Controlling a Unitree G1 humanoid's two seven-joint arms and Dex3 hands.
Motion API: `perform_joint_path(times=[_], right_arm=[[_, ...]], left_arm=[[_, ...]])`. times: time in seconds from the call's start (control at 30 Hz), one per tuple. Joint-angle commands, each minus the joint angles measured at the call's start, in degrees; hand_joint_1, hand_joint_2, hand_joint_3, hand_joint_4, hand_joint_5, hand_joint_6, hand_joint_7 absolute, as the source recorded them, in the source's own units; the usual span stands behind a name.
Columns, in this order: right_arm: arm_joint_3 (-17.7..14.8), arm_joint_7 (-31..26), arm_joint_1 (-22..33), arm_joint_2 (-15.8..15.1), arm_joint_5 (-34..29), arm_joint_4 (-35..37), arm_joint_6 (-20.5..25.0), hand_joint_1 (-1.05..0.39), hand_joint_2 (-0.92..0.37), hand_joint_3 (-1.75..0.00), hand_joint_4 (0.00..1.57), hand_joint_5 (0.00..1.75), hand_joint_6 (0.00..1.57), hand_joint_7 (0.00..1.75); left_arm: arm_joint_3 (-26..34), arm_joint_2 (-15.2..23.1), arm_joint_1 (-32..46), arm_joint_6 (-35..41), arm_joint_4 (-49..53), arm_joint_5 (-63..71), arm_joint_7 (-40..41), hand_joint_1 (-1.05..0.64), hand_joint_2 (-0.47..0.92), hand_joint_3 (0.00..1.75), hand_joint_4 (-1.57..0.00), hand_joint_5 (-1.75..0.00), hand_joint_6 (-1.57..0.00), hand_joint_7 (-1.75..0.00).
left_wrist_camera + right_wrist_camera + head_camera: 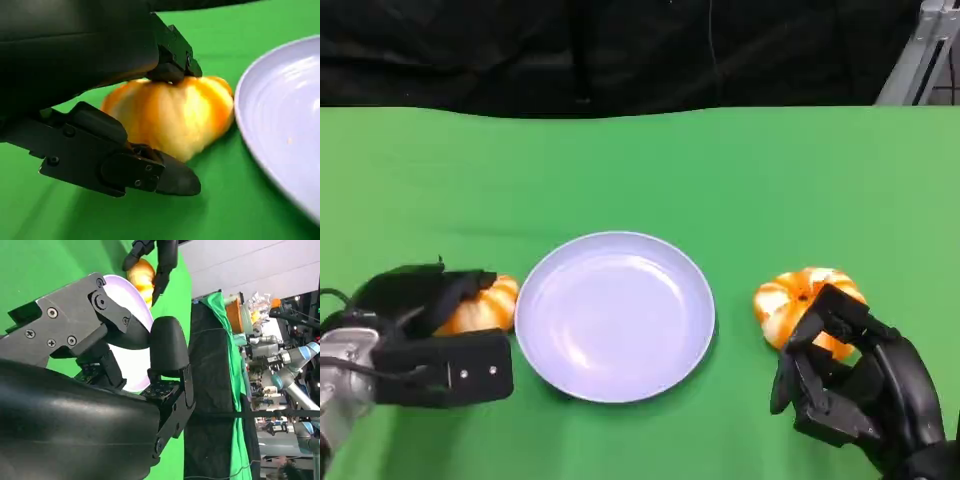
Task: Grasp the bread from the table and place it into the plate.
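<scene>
Nearest to me, at the lower right, my right hand (855, 395) is held above the green table (720, 170) with its fingers curled loosely and nothing in them; it is just on the near side of an orange-and-white bread roll (805, 300) and partly hides it from my head camera. I cannot tell whether any fingertip touches that roll. At the lower left, my left hand (430, 335) is wrapped around a second bread roll (480, 305): in the wrist view one finger (172, 65) presses on the top of the roll (175, 115) while another (145, 172) lies low on its near side. Whether the roll is already lifted or only bracketed on the cloth, I cannot say. Between the two hands lies the pale lavender plate (545, 345), and the left roll rests just beside its left rim.

I judge the grasp on the left roll as the step in hand, with the carry to the plate not yet done. Soft bread may squash or squirt out if my fingers close too hard from top and side. With the roll so close to the rim, a low sideways move could knock the plate or shove it right. My right hand could nudge its own roll if it shifts.
</scene>
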Motion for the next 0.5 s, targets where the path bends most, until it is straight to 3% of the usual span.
perform_joint_path(times=[0.03, 0.27, 0.43, 0.5], right_arm=[[-0.1, -0.6, 0.2, -0.5, 0.0, -0.9, 0.4, -0.12, -0.58, -1.16, 0.84, 1.75, 0.61, 1.75], [-0.2, -0.2, 0.2, -0.6, 0.5, -1.0, 0.2, -0.1, -0.59, -1.16, 0.84, 1.75, 0.61, 1.75], [-0.3, -0.2, 0.3, -0.7, 0.6, -1.1, 0.4, -0.1, -0.59, -1.15, 0.85, 1.75, 0.62, 1.74], [-0.3, -0.3, 0.2, -0.8, 0.5, -1.2, 0.5, -0.1, -0.59, -1.15, 0.85, 1.75, 0.62, 1.74]], left_arm=[[-0.7, 0.4, -0.4, -0.5, 1.7, -0.4, 0.8, -0.76, 0.92, 0.19, -0.18, -0.03, -0.38, 0.0], [-0.9, 0.3, 0.0, -1.3, 2.4, -1.0, 1.3, -0.74, 0.92, 0.19, -0.18, -0.02, -0.39, -0.01], [-1.1, 0.5, 0.7, -1.8, 1.9, -1.0, 2.0, -0.59, 0.92, 0.17, -0.25, -0.04, -0.43, -0.01], [-1.0, 0.5, 0.9, -2.5, 2.2, -1.3, 3.3, -0.44, 0.92, 0.22, -0.39, -0.08, -0.49, -0.03]])
